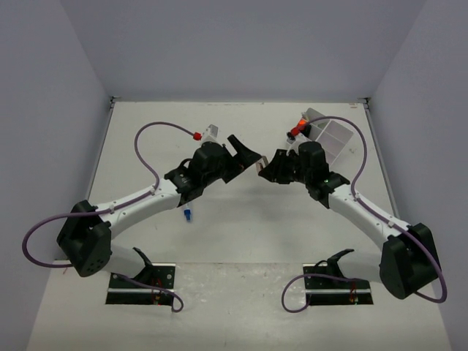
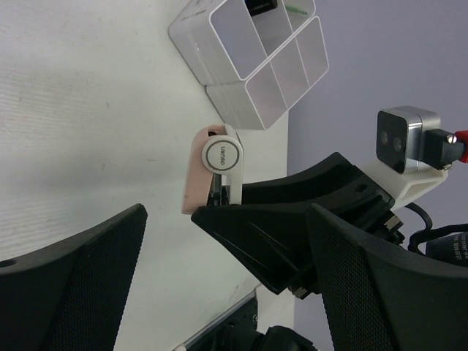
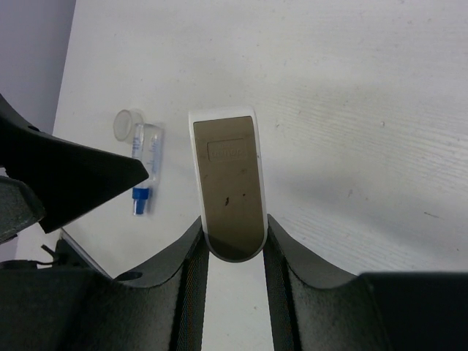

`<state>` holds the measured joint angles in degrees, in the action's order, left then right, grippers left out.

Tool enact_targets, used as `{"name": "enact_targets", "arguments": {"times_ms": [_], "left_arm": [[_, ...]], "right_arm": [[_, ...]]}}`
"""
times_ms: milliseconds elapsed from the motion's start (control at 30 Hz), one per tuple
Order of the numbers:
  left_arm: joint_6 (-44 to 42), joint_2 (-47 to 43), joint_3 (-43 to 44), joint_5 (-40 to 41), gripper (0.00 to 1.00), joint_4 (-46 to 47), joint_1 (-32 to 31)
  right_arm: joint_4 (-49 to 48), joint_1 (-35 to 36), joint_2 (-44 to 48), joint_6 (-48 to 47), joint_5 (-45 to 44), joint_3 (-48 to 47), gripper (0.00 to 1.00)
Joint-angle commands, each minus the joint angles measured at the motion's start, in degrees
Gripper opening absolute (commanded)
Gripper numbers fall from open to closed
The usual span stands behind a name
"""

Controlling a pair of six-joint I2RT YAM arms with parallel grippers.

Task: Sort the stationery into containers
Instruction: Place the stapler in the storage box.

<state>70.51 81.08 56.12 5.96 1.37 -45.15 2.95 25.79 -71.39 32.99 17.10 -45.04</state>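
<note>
My right gripper (image 3: 232, 235) is shut on the lower end of a flat pink and white dispenser (image 3: 228, 179) and holds it above the table at mid-table (image 1: 258, 167). My left gripper (image 2: 219, 292) is open and empty. It faces the right gripper (image 1: 269, 167) closely, with the dispenser (image 2: 213, 170) just ahead of its jaws. The left gripper's fingers (image 1: 245, 152) sit next to the dispenser. A clear marker with a blue tip (image 3: 143, 167) (image 1: 188, 215) lies on the table, also seen under the left arm. The white six-compartment tray (image 1: 334, 139) stands at the far right.
In the left wrist view the tray (image 2: 219, 62) shows a dark item (image 2: 262, 6) in one compartment. A loose clear cap (image 3: 128, 123) lies beside the marker. Purple cables loop off both arms. Grey walls close in the table on three sides.
</note>
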Motion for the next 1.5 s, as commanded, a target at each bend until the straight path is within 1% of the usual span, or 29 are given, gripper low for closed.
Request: {"name": "enact_targets", "arguments": {"times_ms": [0, 133, 200, 267, 300, 367, 400, 433, 500, 533, 567, 633, 700, 733, 800, 967, 1200, 1233, 1467], "left_arm": [[-3.69, -1.58, 0.55, 1.47, 0.92, -0.42, -0.23], [-7.19, -4.52, 1.79, 4.85, 0.94, -6.25, -0.21], [-10.78, -6.44, 2.50, 6.51, 0.95, -9.49, -0.26], [-13.40, -9.52, 2.56, 7.78, 0.96, -12.34, -0.22], [-15.46, -10.32, 2.42, 7.93, 0.96, -13.49, -0.29], [-17.76, -12.08, 2.42, 8.19, 0.96, -15.25, -0.21], [-19.08, -13.91, 2.24, 7.84, 0.97, -15.78, -0.29], [-20.39, -14.71, 2.07, 7.58, 0.97, -16.57, -0.21], [-23.34, -17.99, 1.27, 6.90, 0.97, -19.10, -0.27], [-24.26, -19.40, 0.72, 6.72, 0.98, -19.84, -0.21], [-24.74, -19.55, 0.28, 6.70, 0.98, -20.45, -0.21], [-25.74, -22.98, -1.49, 6.39, 0.98, -21.23, -0.21], [-26.72, -25.05, -3.77, 5.74, 0.98, -22.01, -0.21], [-27.15, -25.83, -4.48, 5.32, 0.98, -22.27, -0.21], [-27.87, -27.97, -5.77, 3.78, 0.98, -22.81, -0.15], [-30.99, -31.15, -7.58, 1.42, 0.98, -24.81, -0.21], [-34.21, -36.68, -8.30, 0.29, 0.99, -26.95, -0.19], [-34.65, -37.04, -8.31, 1.06, 0.98, -27.73, -0.12], [-36.87, -38.92, -8.71, 2.80, 0.99, -29.64, -0.15]], "right_arm": [[4.03, -2.00, 2.90, 1.01, -5.46, -1.47, 0.00], [8.67, -6.91, 5.03, 4.42, -7.73, -2.43, 0.00], [13.13, -9.34, 5.90, 6.60, -12.26, -3.99, 0.00], [16.71, -10.82, 6.14, 6.44, -15.90, -6.21, 0.00], [18.64, -11.11, 6.00, 4.04, -18.04, -7.07, 0.00], [22.61, -11.38, 4.69, -0.71, -24.63, -12.16, 0.00], [24.54, -11.64, 3.72, -5.70, -27.36, -13.66, 0.00], [26.98, -11.99, 1.81, -8.43, -29.37, -15.06, 0.00], [29.08, -12.52, -0.79, -16.84, -35.58, -18.83, 0.00], [29.99, -12.52, -2.20, -18.41, -38.09, -20.12, 0.00], [30.40, -12.52, -2.96, -20.25, -38.36, -20.26, 0.00], [29.98, -12.76, -4.07, -29.62, -36.97, -21.82, 0.00], [28.12, -12.87, -4.45, -35.43, -35.76, -22.37, 0.00], [27.67, -12.96, -4.71, -37.34, -34.75, -22.70, 0.00], [27.63, -13.31, -5.45, -45.22, -30.52, -23.51, 0.00], [27.63, -13.93, -8.00, -57.34, -29.77, -23.08, 0.00], [30.30, -16.42, -16.51, -63.88, -31.44, -27.49, 0.00], [30.45, -16.56, -17.81, -64.10, -32.73, -28.00, 0.00], [32.22, -16.80, -22.82, -63.56, -33.48, -29.99, 0.00]]}}
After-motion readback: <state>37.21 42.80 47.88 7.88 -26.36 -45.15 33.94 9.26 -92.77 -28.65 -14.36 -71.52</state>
